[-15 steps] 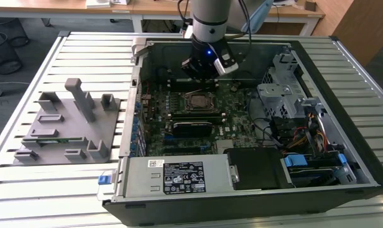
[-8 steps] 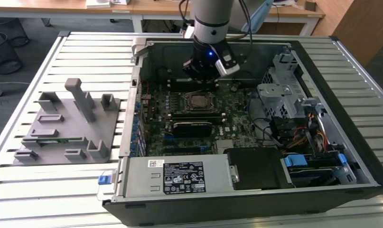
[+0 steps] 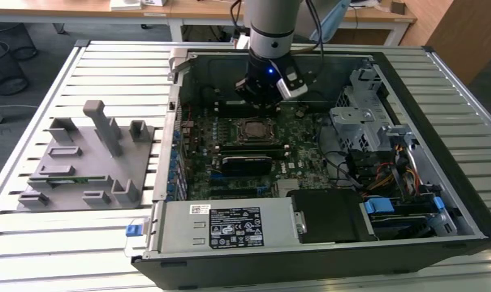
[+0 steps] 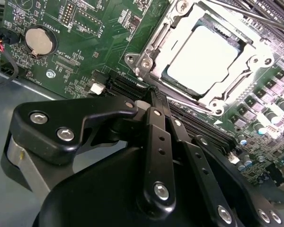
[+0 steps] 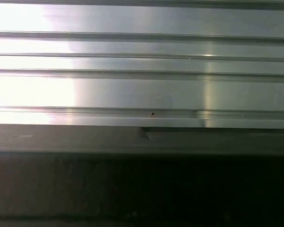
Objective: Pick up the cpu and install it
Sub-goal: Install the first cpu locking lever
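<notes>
A ribbed aluminium surface (image 3: 83, 73) carries an open computer case (image 3: 440, 146) lying on its side, with a grey moulded parts holder (image 3: 75, 170) close beside it towards the exterior view's left. Wooden desks run along the far wall. Inside the case the green motherboard (image 3: 302, 152) faces up, with a power supply (image 3: 221, 228) at the near edge and a bundle of cables and drive cages towards the exterior view's right.

The cpu (image 4: 206, 59) sits in the motherboard socket, its silver top showing inside the metal socket frame (image 4: 151, 56) (the frame lies around all four of its sides); in the exterior view it shows as a small pale square (image 3: 252, 129). The arm reaches down into the case, and the hand (image 3: 257, 100) hangs just beyond the socket, near the cpu but not touching it. In the second wrist view the hand's black fingers (image 4: 156, 106) are pressed together, with nothing between them. A round coin battery (image 4: 39, 41) lies on the board, apart from the socket.
</notes>
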Controlling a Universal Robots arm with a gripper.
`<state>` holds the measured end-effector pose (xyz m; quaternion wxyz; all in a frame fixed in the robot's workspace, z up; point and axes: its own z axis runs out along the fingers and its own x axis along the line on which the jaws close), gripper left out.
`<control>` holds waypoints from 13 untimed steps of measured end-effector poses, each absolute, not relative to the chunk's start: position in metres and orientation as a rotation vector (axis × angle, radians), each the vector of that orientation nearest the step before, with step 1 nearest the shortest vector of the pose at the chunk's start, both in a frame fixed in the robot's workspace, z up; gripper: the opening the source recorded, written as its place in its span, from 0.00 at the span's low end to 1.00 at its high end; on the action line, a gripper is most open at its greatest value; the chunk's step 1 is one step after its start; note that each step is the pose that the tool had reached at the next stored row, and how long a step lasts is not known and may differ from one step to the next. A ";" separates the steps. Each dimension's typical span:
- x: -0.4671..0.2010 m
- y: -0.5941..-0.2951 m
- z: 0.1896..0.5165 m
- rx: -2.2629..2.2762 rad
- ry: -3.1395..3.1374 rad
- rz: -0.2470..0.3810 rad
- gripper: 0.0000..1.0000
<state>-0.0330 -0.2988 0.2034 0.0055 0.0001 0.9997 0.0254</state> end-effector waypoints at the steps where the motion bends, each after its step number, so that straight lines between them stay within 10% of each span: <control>1: -0.033 -0.299 0.203 0.000 3.130 0.079 0.11; 13: -0.032 -0.299 0.200 0.000 3.130 0.071 0.11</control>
